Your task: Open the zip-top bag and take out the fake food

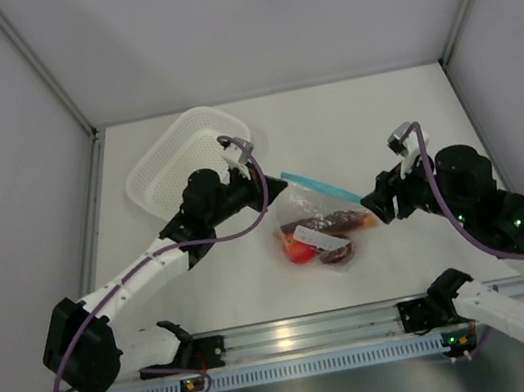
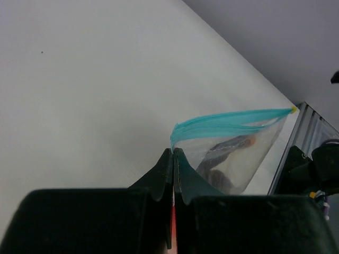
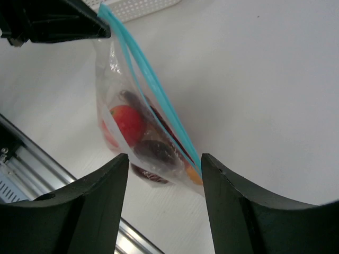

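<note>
Top view: the left gripper pinches one corner of the clear, crinkly bag above the middle of the tabletop. Left wrist view: its fingers are pressed together below the thin blue zip strip. Right wrist view: the right gripper is spread. The smooth plastic could slip out under the weight of the round toy food.

Top cam sits high at the near side, looking down. Both wrist cams sit close, facing each other across the zip-top bag.
</note>
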Motion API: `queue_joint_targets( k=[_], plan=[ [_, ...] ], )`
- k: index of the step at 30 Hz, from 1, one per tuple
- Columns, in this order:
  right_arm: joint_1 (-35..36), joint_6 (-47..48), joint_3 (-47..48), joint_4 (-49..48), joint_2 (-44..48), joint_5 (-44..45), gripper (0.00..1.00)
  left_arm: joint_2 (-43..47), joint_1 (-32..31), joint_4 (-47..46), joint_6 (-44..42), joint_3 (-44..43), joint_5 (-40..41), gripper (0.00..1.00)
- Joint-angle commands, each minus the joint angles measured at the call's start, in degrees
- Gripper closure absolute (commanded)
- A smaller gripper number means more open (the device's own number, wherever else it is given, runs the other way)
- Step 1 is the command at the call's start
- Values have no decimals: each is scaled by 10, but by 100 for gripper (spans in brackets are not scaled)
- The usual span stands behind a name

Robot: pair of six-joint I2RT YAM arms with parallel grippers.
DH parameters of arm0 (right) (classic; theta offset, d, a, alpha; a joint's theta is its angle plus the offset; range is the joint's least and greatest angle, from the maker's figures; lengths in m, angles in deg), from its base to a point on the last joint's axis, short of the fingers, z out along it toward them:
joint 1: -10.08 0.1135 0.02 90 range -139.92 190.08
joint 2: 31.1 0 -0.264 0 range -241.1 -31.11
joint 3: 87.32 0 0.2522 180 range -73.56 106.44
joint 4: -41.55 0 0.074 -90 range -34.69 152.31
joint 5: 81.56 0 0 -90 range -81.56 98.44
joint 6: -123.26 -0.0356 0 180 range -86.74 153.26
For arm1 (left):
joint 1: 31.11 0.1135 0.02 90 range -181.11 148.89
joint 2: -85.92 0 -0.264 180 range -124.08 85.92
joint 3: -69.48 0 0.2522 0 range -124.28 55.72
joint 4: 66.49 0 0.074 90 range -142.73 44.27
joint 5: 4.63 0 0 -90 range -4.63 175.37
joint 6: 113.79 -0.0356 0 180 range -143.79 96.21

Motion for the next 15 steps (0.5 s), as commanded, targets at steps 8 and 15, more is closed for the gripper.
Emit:
queue_joint_targets(
  k=[8, 15],
  plan=[
    [4, 39, 66, -73, -74, 24, 39, 26, -2, -52, -35, 5, -121, 100],
    [2, 58, 46, -106, -134, -11, 41, 41, -2, -52, -53, 11, -148, 100]
  ],
)
